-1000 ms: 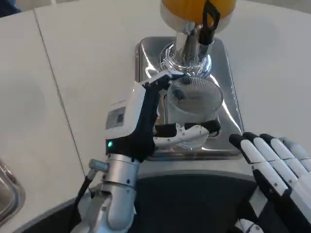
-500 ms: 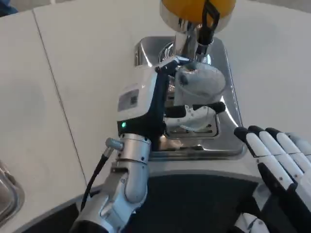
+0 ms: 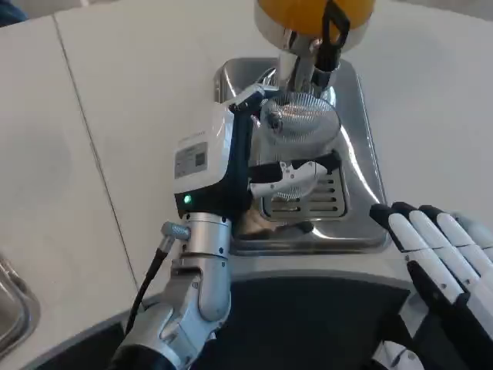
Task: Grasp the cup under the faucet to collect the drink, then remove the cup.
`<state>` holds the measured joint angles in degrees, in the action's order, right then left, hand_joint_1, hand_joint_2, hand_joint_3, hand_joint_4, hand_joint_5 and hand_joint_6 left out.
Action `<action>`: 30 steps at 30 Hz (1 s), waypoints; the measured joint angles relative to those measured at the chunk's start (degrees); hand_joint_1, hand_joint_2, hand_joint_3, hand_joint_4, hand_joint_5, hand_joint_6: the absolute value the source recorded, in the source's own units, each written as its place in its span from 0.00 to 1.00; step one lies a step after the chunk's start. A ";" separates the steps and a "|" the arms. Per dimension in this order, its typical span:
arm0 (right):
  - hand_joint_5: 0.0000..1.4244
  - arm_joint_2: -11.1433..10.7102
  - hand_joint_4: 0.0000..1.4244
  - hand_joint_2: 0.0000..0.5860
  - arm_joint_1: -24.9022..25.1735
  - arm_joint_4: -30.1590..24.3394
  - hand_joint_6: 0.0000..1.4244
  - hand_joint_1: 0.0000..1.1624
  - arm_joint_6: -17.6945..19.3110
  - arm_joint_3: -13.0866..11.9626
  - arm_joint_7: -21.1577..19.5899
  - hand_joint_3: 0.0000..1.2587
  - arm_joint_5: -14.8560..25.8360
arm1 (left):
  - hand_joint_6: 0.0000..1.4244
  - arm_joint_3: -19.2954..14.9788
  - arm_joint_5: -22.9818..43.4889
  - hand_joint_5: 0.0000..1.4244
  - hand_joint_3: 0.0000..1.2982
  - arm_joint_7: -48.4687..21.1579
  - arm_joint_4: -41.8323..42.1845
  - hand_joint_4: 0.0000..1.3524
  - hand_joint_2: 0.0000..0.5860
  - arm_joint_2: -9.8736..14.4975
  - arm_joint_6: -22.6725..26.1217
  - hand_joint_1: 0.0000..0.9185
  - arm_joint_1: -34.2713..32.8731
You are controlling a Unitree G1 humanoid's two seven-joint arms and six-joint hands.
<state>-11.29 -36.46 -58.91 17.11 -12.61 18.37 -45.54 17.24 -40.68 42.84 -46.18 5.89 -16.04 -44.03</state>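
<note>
Cup: your clear plastic cup (image 3: 299,131) is in the upper middle of the frame, right under the faucet (image 3: 302,65), above the shiny drip tray (image 3: 362,177).
Left robot hand: your left robot hand (image 3: 262,166) holds the cup, fingers wrapped around its side, with one black and white finger across the front.
Right robot hand: your right robot hand (image 3: 435,250) sits low at the right of the frame, fingers straight and apart, holding nothing.
How the cup feels: it looks thin and light, so it may bend if you squeeze hard. It is ribbed, but it could slip. It will get heavier as the drink goes in.
Where to hold: keep your hold around the middle of the side, not the rim.
Things around: the orange drink tank (image 3: 296,14) is at the top. The black tap handle (image 3: 333,35) hangs just above the cup. A slotted grille (image 3: 320,202) lies below. The white bench (image 3: 115,100) is all around.
In the way: the faucet is very close over the rim, so you may bump it if you lift straight up.
</note>
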 measured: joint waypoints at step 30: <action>0.00 2.24 0.00 1.00 0.90 -0.15 0.01 0.13 -0.25 2.24 0.56 0.00 -0.12 | 0.32 -6.40 5.56 0.27 0.03 -12.07 26.99 0.01 0.03 17.16 -4.19 0.12 17.05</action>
<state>-9.05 -35.56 -59.07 16.86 -10.37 18.93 -45.66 10.84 -35.12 30.77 -19.20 23.05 -20.23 -26.97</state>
